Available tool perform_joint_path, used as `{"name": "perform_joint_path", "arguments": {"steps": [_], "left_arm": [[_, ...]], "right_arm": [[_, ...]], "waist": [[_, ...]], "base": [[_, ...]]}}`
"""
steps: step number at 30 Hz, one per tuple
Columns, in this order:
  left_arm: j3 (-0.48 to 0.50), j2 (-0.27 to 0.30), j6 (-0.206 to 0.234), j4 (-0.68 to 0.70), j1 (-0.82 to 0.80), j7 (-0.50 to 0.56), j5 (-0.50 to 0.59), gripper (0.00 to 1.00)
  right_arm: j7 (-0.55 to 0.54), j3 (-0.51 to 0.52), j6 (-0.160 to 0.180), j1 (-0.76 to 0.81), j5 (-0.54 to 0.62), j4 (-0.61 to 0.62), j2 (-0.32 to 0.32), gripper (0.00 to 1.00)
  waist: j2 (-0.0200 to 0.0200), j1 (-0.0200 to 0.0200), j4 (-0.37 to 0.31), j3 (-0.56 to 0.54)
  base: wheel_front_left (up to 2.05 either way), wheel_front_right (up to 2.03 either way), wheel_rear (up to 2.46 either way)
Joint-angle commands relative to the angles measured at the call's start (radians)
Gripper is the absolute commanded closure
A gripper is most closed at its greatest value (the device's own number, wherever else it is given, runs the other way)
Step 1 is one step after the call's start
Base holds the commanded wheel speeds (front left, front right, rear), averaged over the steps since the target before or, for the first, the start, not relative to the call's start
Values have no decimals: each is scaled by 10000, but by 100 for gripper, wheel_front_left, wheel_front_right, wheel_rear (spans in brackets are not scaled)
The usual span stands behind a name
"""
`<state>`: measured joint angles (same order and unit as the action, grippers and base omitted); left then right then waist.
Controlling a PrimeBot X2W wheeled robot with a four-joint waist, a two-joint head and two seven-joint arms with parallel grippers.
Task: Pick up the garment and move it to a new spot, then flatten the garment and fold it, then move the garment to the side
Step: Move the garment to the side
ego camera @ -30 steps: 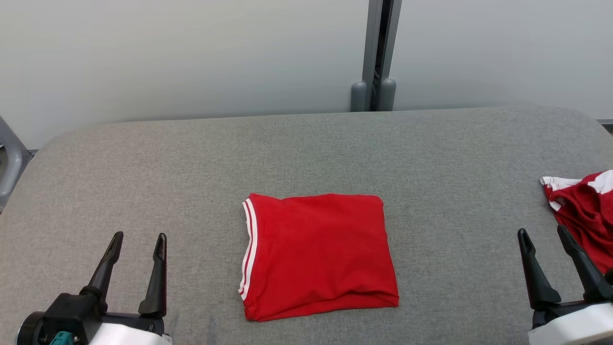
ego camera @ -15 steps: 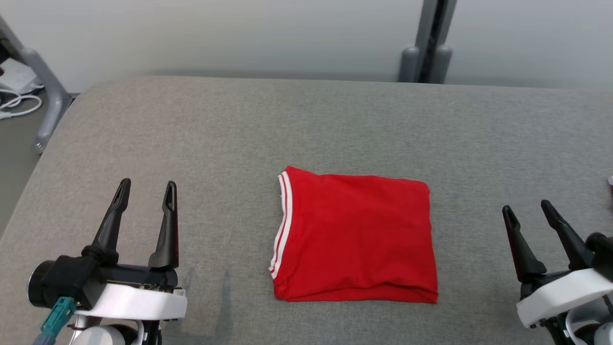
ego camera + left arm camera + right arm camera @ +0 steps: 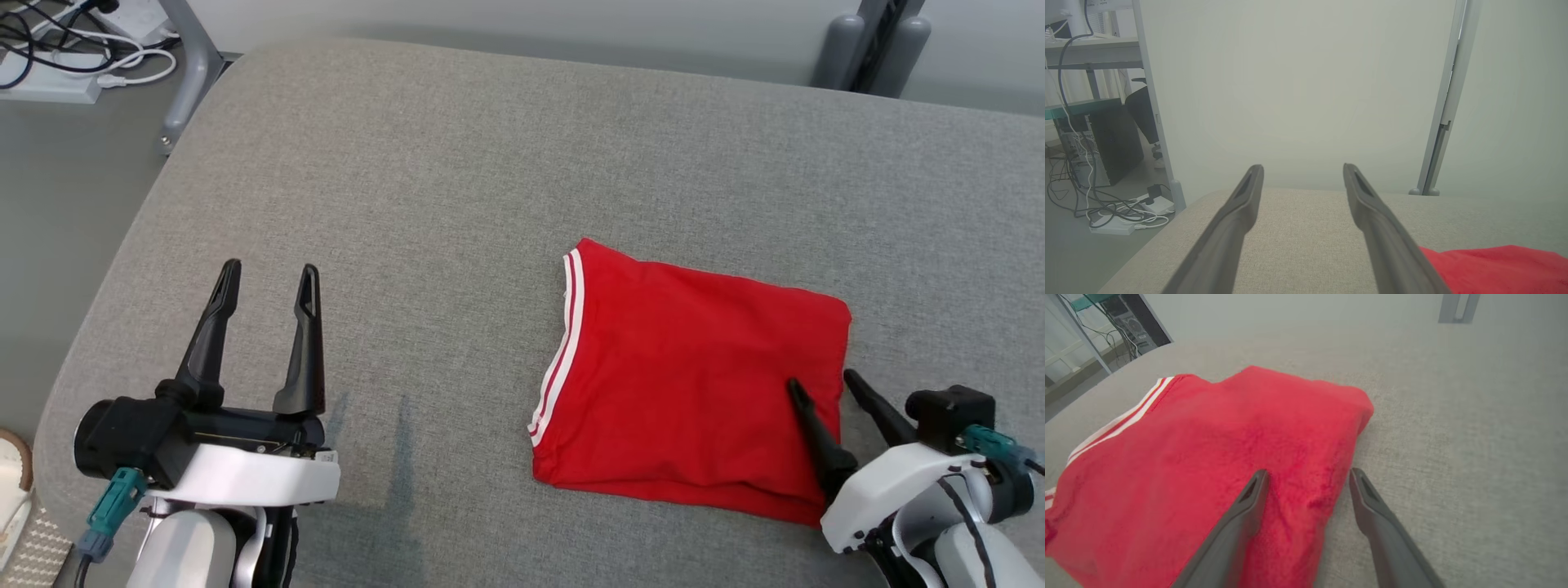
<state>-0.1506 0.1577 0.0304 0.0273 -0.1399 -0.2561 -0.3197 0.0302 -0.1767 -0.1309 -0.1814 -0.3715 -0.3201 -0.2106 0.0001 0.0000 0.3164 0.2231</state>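
Observation:
The garment (image 3: 694,367) is red with white stripes along its left edge and lies folded into a rectangle on the grey padded table (image 3: 457,180). My right gripper (image 3: 823,380) stands open at the garment's right edge, one finger over the cloth and the other just beyond it, as the right wrist view shows with the garment (image 3: 1208,465) under the right gripper (image 3: 1308,473). Well to the left of the garment, my left gripper (image 3: 265,273) is open over bare table. In the left wrist view the left gripper (image 3: 1302,168) has a corner of the garment (image 3: 1494,265) at lower right.
The table's left edge drops to a floor with cables and a power strip (image 3: 49,82) beside a grey metal leg (image 3: 192,73). A grey post (image 3: 878,41) stands behind the table against the pale wall. A desk and computer tower (image 3: 1106,151) stand left.
The head camera has swung left and down, so the whole scene shifted right. My right gripper has come to the garment's right edge, straddling it. The garment itself lies unchanged.

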Motion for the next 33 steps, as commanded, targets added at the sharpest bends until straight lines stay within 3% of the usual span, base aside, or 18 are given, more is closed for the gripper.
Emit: {"name": "perform_joint_path", "arguments": {"steps": [1,4,6,7,8,16,21,33], "left_arm": [[52,-11,-63,-73,-234,-45,45,0],[72,-32,-115,-140,-285,-63,76,0],[110,-30,-162,-194,-354,-65,108,0],[125,-34,-193,-215,-389,-68,116,0],[149,-34,-192,-228,-417,-72,126,0],[372,20,-364,-162,-378,-72,306,0],[611,108,-390,-32,-137,-74,323,0],[814,388,-416,521,52,-7,357,0]], "right_arm": [[-191,-171,5,-215,-127,-595,-64,0],[-332,-466,5,-398,-291,-989,17,0],[-216,-776,5,-492,-384,-1198,14,40],[-160,-866,5,-543,-463,-1285,8,67],[-110,-946,5,-613,-495,-1378,-31,100],[487,-1344,8,-823,-622,-1267,-379,100],[739,-1535,6,-544,-251,-669,-805,100],[159,-1331,6,137,416,1093,-1870,100]], "waist": [[-1,0,56,80],[-1,0,51,96],[-1,0,24,111],[-1,0,4,118],[-1,0,-26,123],[-1,0,-647,53],[-1,0,-1479,-9],[-1,0,-3622,234]], "base": [[0,0,0],[0,0,0],[0,0,0],[0,0,0],[0,0,0],[0,0,0],[0,0,0],[0,0,0]]}}
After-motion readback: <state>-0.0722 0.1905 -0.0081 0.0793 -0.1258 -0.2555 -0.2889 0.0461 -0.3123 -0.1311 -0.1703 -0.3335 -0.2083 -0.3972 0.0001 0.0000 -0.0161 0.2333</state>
